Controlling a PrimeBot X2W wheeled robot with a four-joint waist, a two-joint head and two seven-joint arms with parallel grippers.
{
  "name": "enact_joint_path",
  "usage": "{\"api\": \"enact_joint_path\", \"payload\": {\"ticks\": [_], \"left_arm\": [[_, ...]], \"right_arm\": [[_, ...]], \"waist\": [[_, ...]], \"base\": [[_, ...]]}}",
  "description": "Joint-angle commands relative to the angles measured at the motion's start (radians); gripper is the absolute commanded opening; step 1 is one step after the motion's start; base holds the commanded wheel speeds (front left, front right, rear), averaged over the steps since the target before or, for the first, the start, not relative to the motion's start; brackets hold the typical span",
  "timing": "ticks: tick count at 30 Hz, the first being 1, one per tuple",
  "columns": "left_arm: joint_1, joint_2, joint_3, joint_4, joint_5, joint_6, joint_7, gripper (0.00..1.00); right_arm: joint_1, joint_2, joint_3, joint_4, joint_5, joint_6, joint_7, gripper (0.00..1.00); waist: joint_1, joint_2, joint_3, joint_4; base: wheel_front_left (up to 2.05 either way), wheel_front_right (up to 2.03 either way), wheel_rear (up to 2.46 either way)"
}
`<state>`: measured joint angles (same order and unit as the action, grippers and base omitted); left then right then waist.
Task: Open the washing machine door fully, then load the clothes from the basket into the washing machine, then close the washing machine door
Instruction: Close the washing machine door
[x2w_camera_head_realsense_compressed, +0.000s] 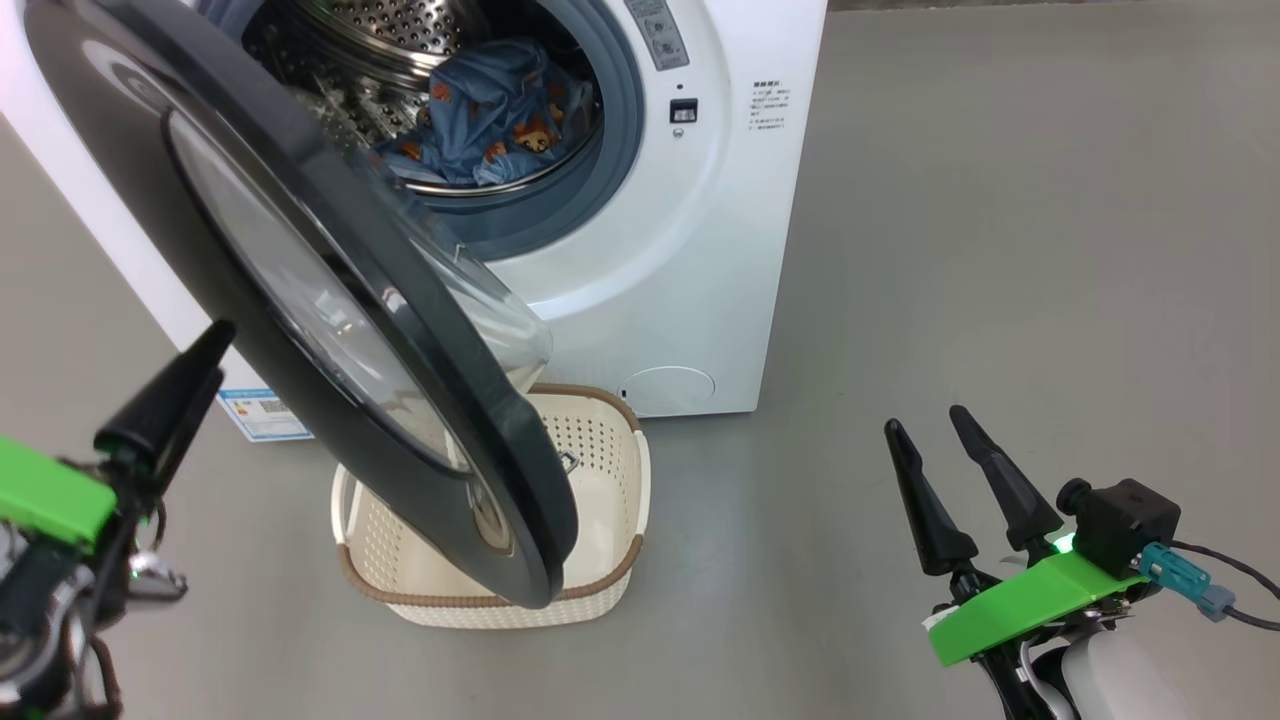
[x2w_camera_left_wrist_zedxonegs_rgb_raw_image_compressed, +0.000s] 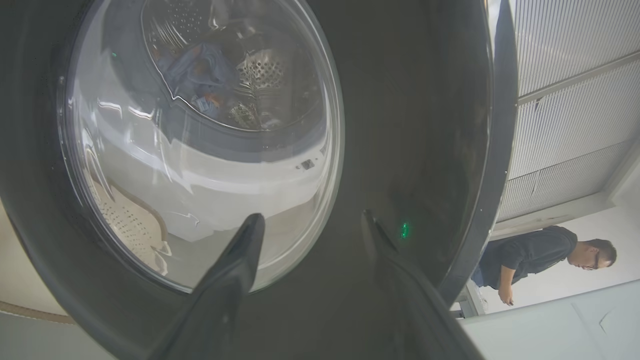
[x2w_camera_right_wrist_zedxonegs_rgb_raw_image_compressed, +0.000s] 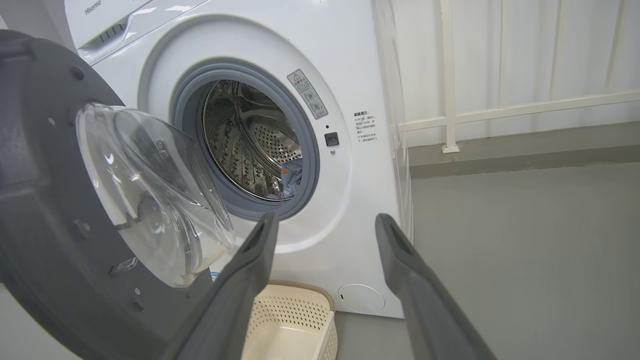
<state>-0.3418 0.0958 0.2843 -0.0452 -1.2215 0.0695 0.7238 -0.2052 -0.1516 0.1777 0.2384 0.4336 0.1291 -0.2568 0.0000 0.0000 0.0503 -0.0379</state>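
Note:
The washing machine (x2w_camera_head_realsense_compressed: 700, 250) (x2w_camera_right_wrist_zedxonegs_rgb_raw_image_compressed: 350, 75) stands with its door (x2w_camera_head_realsense_compressed: 480, 400) (x2w_camera_right_wrist_zedxonegs_rgb_raw_image_compressed: 40, 200) swung partway out over the basket (x2w_camera_head_realsense_compressed: 600, 470) (x2w_camera_right_wrist_zedxonegs_rgb_raw_image_compressed: 300, 310). Blue printed clothes (x2w_camera_head_realsense_compressed: 500, 120) (x2w_camera_right_wrist_zedxonegs_rgb_raw_image_compressed: 292, 177) lie inside the steel drum. The part of the basket that shows holds nothing. My left gripper (x2w_camera_head_realsense_compressed: 215, 355) (x2w_camera_left_wrist_zedxonegs_rgb_raw_image_compressed: 311, 216) is open, its fingers close against the door's (x2w_camera_left_wrist_zedxonegs_rgb_raw_image_compressed: 425, 125) glossy outer face, near the glass edge. My right gripper (x2w_camera_head_realsense_compressed: 950, 425) (x2w_camera_right_wrist_zedxonegs_rgb_raw_image_compressed: 326, 217) hangs open and empty over the floor, right of the basket, pointing at the machine front.
A blue label (x2w_camera_head_realsense_compressed: 265, 415) sits low on the machine's front, behind the door. Grey floor stretches to the right of the machine. A person (x2w_camera_left_wrist_zedxonegs_rgb_raw_image_compressed: 530, 255) stands beyond the door's edge in the left wrist view. A white railing (x2w_camera_right_wrist_zedxonegs_rgb_raw_image_compressed: 450, 75) runs behind the machine.

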Motion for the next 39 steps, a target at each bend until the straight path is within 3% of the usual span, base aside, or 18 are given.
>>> {"api": "enact_joint_path", "payload": {"ticks": [1,8,14,18,30,39], "left_arm": [[0.006,0.024,0.034,-0.037,0.032,-0.021,-0.029,1.0],[0.097,0.0,0.016,-0.031,0.162,-0.139,-0.21,1.0],[0.157,0.002,-0.035,-0.017,0.323,-0.187,-0.399,1.0],[0.198,0.029,-0.092,0.001,0.471,-0.197,-0.56,1.0],[0.276,0.079,-0.224,0.129,0.679,-0.2,-0.881,1.0],[0.307,0.052,-0.246,0.198,0.772,-0.197,-0.977,1.0]], "right_arm": [[-0.019,0.002,0.016,-0.027,-0.004,0.002,-0.005,1.0],[-0.024,-0.002,0.013,-0.028,-0.003,0.002,-0.005,1.0],[-0.026,-0.007,0.008,-0.031,-0.004,0.002,-0.005,1.0],[-0.023,-0.007,0.005,-0.033,-0.006,0.002,-0.005,1.0],[-0.022,-0.006,0.001,-0.035,-0.007,0.002,-0.005,1.0],[-0.008,-0.013,-0.011,-0.037,-0.016,0.002,-0.005,1.0]], "waist": [[0.0,0.0,0.002,0.001],[0.0,0.0,0.009,0.0],[0.0,0.0,0.009,-0.001],[0.0,0.0,0.008,-0.001],[0.0,0.0,0.009,-0.006],[0.0,0.0,-0.005,-0.004]], "base": [[0.0,0.0,0.0],[0.0,0.0,0.0],[0.0,0.0,0.0],[0.0,0.0,0.0],[0.0,0.0,0.0],[0.0,0.0,0.0]]}}
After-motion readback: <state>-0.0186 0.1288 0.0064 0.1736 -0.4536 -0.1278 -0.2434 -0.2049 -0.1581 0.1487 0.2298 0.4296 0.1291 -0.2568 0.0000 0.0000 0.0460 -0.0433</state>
